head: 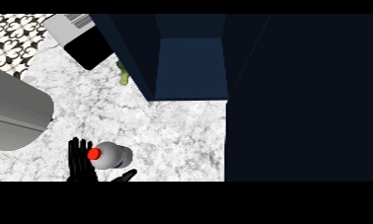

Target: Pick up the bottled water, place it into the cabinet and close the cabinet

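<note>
The bottled water (111, 156) stands upright on the marble counter (175, 129), seen from above as a pale body with a red cap. My left hand (80, 166) is just to its left at the lower edge, fingers straight and open, thumb reaching under the bottle's near side. The fingers lie beside the bottle, not curled round it. The dark blue cabinet (189, 65) stands open at the top centre, with its inner floor visible. Its open door (299, 99) fills the right side. My right hand does not show.
A grey rounded appliance (22, 114) sits at the left edge. A white and black box (80, 40) lies at the back left, with a small green item (124, 75) by the cabinet's left wall. Patterned tiles (18, 40) show at the far left.
</note>
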Motion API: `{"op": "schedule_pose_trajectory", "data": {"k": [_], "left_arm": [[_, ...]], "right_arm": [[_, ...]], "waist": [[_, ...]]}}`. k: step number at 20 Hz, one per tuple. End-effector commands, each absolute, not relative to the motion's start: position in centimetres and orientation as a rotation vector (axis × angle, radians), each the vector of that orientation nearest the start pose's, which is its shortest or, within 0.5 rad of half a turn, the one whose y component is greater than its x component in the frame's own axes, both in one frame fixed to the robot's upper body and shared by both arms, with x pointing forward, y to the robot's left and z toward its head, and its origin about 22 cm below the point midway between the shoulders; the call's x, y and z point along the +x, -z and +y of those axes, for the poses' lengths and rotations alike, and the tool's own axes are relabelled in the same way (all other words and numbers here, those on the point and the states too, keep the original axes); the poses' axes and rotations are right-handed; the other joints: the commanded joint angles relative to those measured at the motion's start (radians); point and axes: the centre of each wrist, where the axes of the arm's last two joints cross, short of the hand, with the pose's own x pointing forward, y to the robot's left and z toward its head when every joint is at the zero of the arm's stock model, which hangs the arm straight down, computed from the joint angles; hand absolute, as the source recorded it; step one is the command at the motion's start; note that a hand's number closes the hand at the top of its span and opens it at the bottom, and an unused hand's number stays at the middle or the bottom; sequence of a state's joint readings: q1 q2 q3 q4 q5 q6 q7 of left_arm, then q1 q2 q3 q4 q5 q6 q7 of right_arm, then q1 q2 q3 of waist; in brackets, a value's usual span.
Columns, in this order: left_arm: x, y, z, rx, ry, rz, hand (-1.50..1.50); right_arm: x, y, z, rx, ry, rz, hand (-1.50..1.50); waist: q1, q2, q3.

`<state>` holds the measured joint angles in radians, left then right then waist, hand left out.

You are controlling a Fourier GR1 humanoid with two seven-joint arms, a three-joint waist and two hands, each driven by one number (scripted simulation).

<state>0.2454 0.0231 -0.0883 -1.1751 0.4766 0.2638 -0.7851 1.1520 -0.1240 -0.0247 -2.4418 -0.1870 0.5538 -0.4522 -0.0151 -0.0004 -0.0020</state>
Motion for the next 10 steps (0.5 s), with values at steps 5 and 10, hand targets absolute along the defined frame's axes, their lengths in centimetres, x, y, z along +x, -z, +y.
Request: {"op": "schedule_pose_trajectory", "data": {"k": [5, 10], "left_arm": [[16.7, 14.0, 22.5, 0.096, -0.628, -1.671, -1.5], [16.1, 15.3, 23.6, 0.013, -0.665, -1.712, -1.5]], "right_arm": [[0.1, -13.1, -27.9, 0.155, -0.196, -1.901, -1.5], [-0.2, -13.8, -27.7, 0.134, -0.204, -1.899, -1.5]], "waist": [[0.006, 0.001, 0.001], [0.006, 0.001, 0.0]]}}
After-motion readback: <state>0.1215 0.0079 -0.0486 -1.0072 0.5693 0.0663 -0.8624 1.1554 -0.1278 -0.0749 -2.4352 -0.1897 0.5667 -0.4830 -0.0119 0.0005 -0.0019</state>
